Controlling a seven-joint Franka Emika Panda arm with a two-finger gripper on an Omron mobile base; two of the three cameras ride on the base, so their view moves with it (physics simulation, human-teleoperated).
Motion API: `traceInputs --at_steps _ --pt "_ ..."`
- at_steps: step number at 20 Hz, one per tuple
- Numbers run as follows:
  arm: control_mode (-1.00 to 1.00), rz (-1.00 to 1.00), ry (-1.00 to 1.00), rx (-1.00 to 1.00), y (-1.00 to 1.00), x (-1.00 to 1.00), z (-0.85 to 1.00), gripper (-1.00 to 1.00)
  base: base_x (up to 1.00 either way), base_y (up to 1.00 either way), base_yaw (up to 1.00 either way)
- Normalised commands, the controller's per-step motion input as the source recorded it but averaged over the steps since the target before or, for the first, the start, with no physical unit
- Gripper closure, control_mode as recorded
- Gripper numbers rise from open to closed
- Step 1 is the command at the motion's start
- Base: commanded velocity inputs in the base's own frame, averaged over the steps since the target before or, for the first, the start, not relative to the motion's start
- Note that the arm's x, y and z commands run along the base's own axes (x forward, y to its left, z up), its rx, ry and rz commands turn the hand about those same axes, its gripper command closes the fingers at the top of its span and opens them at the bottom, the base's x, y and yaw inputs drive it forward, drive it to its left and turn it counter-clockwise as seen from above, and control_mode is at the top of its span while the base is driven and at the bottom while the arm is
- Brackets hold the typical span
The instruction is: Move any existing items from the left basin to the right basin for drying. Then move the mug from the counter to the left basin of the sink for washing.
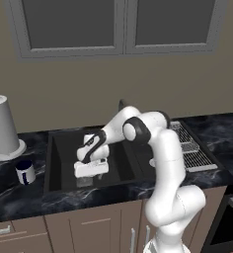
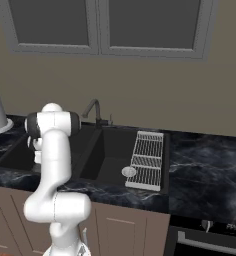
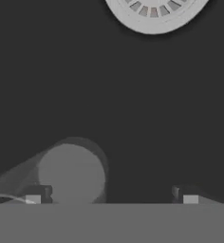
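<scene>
The grey cup [image 3: 71,173] stands on the floor of the left basin [image 3: 133,95], seen from above in the hand view. It sits just inside the left fingertip [image 3: 37,194], and the round silver drain [image 3: 154,14] lies further up. My gripper [image 3: 111,195] is open, its fingers wide apart and straddling the cup without closing on it. In the left base view the gripper [image 1: 89,175] hangs low inside the left basin [image 1: 64,148], directly over the cup [image 1: 84,182]. The white-and-blue mug [image 1: 25,172] stands on the counter [image 1: 19,197] left of the sink.
A paper towel roll [image 1: 4,129] stands behind the mug. The dark faucet [image 2: 93,111] rises at the divider. The right basin [image 2: 107,150] has a drain [image 2: 129,172], with a wire dish rack [image 2: 149,160] along its right side.
</scene>
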Motion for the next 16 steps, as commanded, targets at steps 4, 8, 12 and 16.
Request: traceInputs --at_steps 4,8,12,16 --pt "-1.00 0.00 0.00 0.00 0.00 0.16 -0.33 -1.00 0.00 0.00 0.00" --pt "-1.00 0.00 0.00 0.00 0.03 0.19 -0.22 -1.00 0.00 0.00 0.00" --pt "-1.00 0.00 0.00 0.00 0.06 0.07 -0.14 -1.00 0.00 0.00 0.00" --pt "-1.00 0.00 0.00 0.00 0.00 0.00 -0.15 -1.00 0.00 0.00 0.00"
